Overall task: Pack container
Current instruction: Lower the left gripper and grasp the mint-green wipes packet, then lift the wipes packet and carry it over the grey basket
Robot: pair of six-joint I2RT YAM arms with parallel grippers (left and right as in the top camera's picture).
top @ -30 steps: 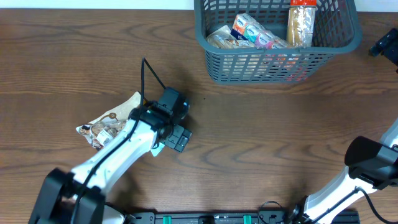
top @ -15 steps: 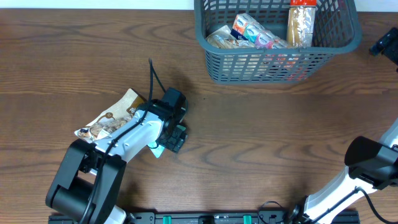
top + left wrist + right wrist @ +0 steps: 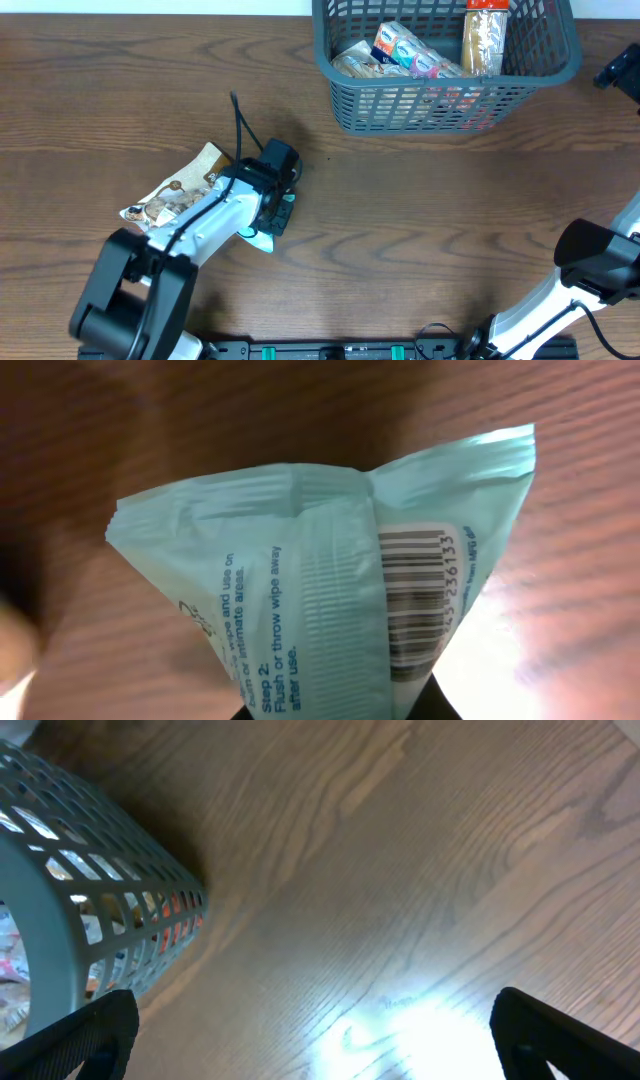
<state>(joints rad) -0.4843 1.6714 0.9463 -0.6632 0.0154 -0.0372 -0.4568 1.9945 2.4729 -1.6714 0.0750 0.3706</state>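
Note:
The container (image 3: 420, 108) is a grey-blue mesh basket at the table's far side, with several snack packets (image 3: 400, 52) inside. My left gripper (image 3: 272, 214) is low over the table at the left and shut on a pale teal wipe packet (image 3: 257, 238). In the left wrist view the teal wipe packet (image 3: 330, 580) fills the frame, pinched at its lower end by my left gripper (image 3: 340, 712). A brown snack packet (image 3: 172, 196) lies just left of that arm. My right gripper (image 3: 315, 1040) stands open over bare wood, with the container (image 3: 90, 910) to its left.
The table is dark brown wood. My right gripper (image 3: 620, 74) shows at the frame's right edge beside the basket, and the right arm's base (image 3: 592, 262) sits at the near right. A black cable (image 3: 243, 125) loops up from the left wrist.
My left gripper's jaws have closed on the teal wipe packet, and the wrist has turned slightly. The right arm and the basket have not moved.

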